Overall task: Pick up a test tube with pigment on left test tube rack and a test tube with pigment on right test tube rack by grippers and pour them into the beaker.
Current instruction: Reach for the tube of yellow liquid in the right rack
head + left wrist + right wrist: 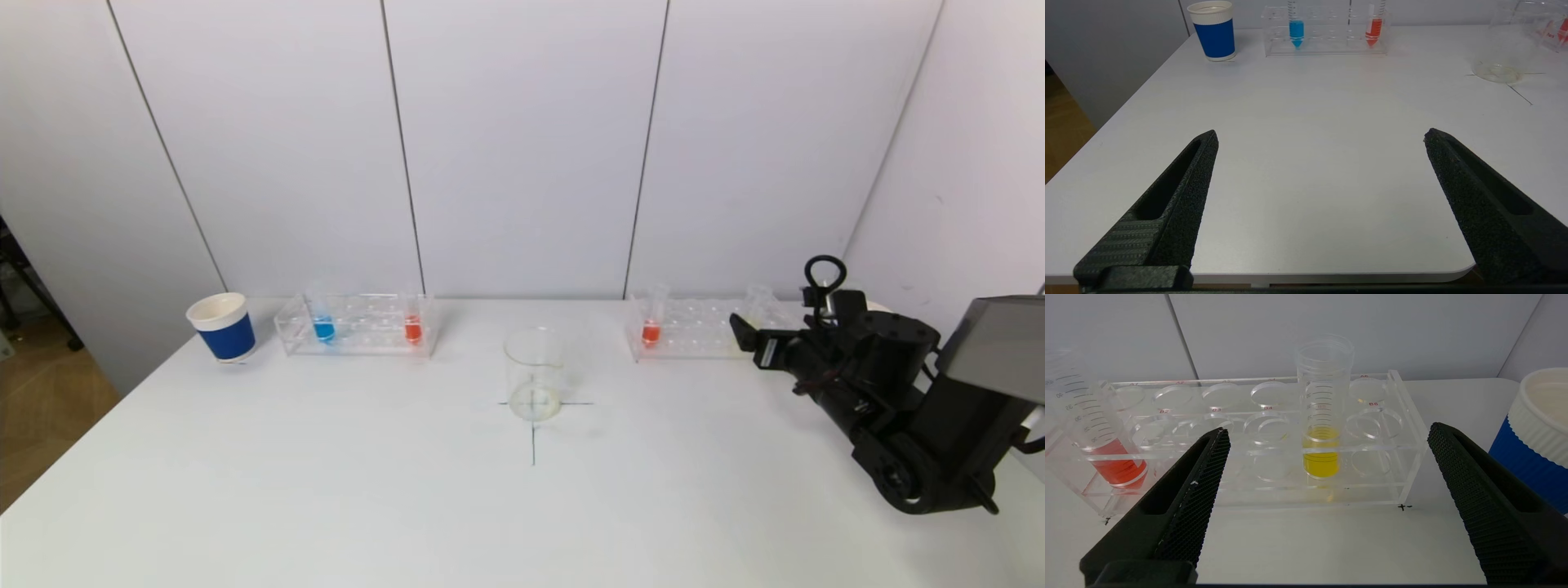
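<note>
Our right hand (1327, 437) hangs over the right side of the white desk (326, 490), fingers spread wide with nothing between them, pointed at the clear acrylic right test tube rack (1404, 428) just beyond its tips. Straight ahead of it in that rack stands the clear tube of yellow pigment (1323, 457), upright in a hole toward the rack's right end; at the rack's left end stands a clear tube of orange-red pigment (1116, 465), upright as well. Just right of the rack we catch a blue ribbed paper cup with a white rim (1535, 437).

Our left hand (1321, 136) hangs high over the near left edge of the desk, fingers (1184, 192) also wide apart and holding nothing, well away from everything.

Far across from it, the clear acrylic left test tube rack (359, 339) rests along the back wall, carrying a tube of blue pigment (323, 328) toward its left end and a tube of orange-red pigment (412, 328) toward its right. Left of that rack stands another blue paper cup with a white rim (222, 327).

In the middle, between the two racks and nearer to us, the clear glass beaker (534, 373) stands upright on a thin black cross mark (534, 433).
</note>
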